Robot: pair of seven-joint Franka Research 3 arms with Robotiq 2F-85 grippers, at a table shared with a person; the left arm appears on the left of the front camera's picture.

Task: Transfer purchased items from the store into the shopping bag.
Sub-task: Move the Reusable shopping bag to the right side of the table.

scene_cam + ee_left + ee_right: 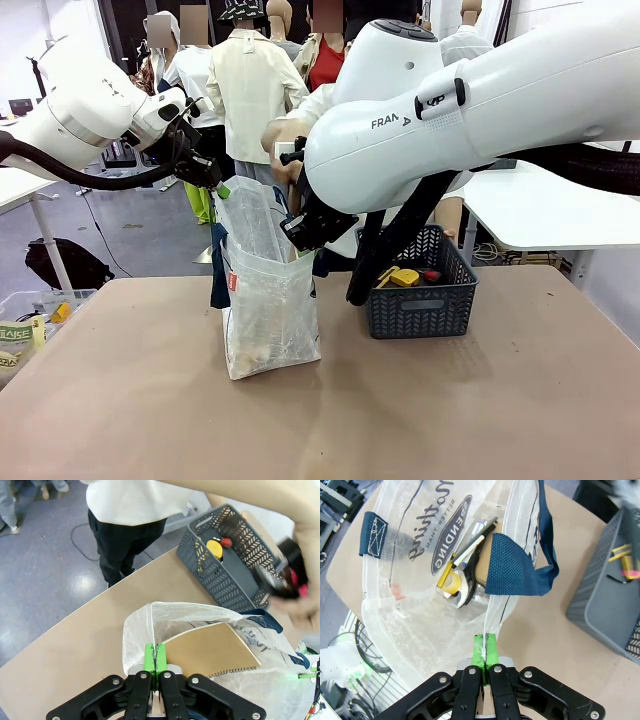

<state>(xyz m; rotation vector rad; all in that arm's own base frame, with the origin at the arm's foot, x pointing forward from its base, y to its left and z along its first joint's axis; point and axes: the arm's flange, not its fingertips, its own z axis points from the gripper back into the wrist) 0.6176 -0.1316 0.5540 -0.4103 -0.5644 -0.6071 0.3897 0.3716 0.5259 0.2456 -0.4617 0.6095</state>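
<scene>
The shopping bag (270,310) stands upright on the brown table, held open at the mouth. My left gripper (205,172) is shut on its left rim, and my right gripper (300,235) is shut on its right rim. In the left wrist view the green pads of the left gripper (155,655) pinch the bag film, and a tan spiral notebook (210,650) leans inside. In the right wrist view the right gripper (484,647) clamps the rim below a dark blue handle (512,565). A yellow and black item (456,582) lies in the bag. A person's blurred hand (295,597) holds a dark and red item above the basket.
A dark grey lattice basket (420,290) sits right of the bag with yellow (400,277) and red (431,275) goods inside. A clear bin (30,320) stands beyond the table's left edge. A person (127,510) stands at the far side.
</scene>
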